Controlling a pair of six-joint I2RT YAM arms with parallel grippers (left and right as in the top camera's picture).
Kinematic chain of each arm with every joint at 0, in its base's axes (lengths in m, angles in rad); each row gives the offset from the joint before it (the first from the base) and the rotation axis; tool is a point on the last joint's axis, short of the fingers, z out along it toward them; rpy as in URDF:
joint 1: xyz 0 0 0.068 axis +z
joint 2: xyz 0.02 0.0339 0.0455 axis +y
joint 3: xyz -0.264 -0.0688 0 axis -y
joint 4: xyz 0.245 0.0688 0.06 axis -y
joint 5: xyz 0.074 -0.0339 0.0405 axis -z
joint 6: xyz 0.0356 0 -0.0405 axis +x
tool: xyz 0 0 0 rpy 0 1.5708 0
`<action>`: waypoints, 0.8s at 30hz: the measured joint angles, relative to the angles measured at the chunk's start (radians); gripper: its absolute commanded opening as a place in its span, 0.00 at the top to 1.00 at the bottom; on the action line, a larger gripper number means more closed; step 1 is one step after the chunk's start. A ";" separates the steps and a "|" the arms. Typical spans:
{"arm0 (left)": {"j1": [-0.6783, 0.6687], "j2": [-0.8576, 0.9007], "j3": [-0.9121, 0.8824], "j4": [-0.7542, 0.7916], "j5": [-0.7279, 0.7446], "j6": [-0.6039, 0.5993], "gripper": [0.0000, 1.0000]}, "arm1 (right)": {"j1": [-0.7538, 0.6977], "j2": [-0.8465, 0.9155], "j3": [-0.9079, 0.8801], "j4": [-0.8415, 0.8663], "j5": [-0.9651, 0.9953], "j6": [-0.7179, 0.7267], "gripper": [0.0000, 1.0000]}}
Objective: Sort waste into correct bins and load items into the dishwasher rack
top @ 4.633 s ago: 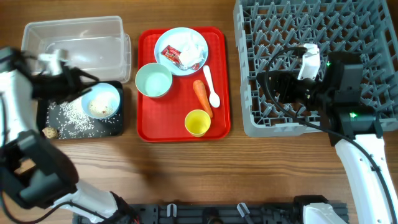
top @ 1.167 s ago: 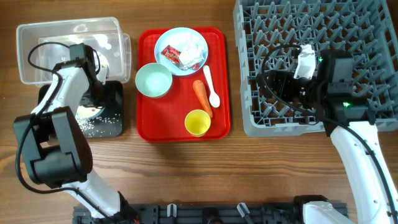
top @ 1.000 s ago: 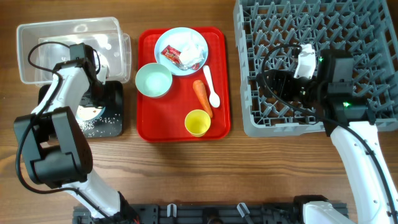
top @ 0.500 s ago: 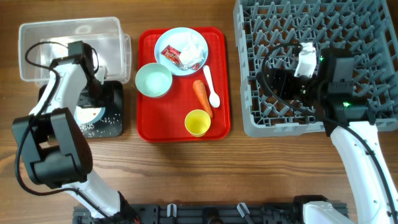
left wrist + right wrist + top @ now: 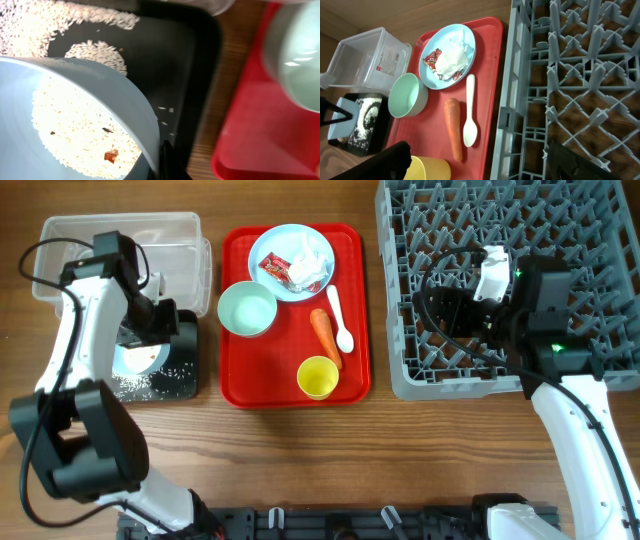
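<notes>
My left gripper (image 5: 152, 330) is shut on the rim of a pale blue bowl (image 5: 135, 360), held upright over the black tray (image 5: 180, 385). In the left wrist view the gripper (image 5: 159, 162) pinches the bowl (image 5: 75, 95); rice and a small brown bit (image 5: 111, 156) cling inside, and loose rice (image 5: 100, 50) lies on the tray. My right gripper (image 5: 445, 312) hangs open and empty over the grey rack's (image 5: 540, 240) left edge. On the red tray (image 5: 240, 390) are a blue plate (image 5: 283, 283) with a red wrapper (image 5: 272, 268) and tissue (image 5: 308, 265), a mint bowl (image 5: 247, 310), a carrot (image 5: 325, 335), a white spoon (image 5: 340, 320) and a yellow cup (image 5: 318, 377).
The clear tub (image 5: 120, 245) stands behind the black tray, by the left arm. The red tray sits between the bins and the rack. Bare wooden table runs along the front edge.
The left arm has come lower over the tub and black tray. The bowl, still upright, now hangs over the black tray. The right arm has barely moved.
</notes>
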 measured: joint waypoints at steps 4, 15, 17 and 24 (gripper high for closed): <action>0.029 -0.056 0.003 -0.010 0.134 0.001 0.96 | 0.000 0.000 0.000 0.000 0.000 0.000 0.11; 0.351 -0.087 0.000 -0.014 0.706 0.148 0.96 | 0.000 0.000 0.000 -0.001 0.000 0.000 0.10; 0.409 -0.088 -0.018 -0.008 0.800 0.174 0.96 | 0.000 0.000 0.000 -0.001 0.000 0.000 0.11; 0.549 -0.079 -0.116 0.085 1.035 0.225 0.96 | 0.000 0.000 0.000 -0.002 0.000 0.004 0.11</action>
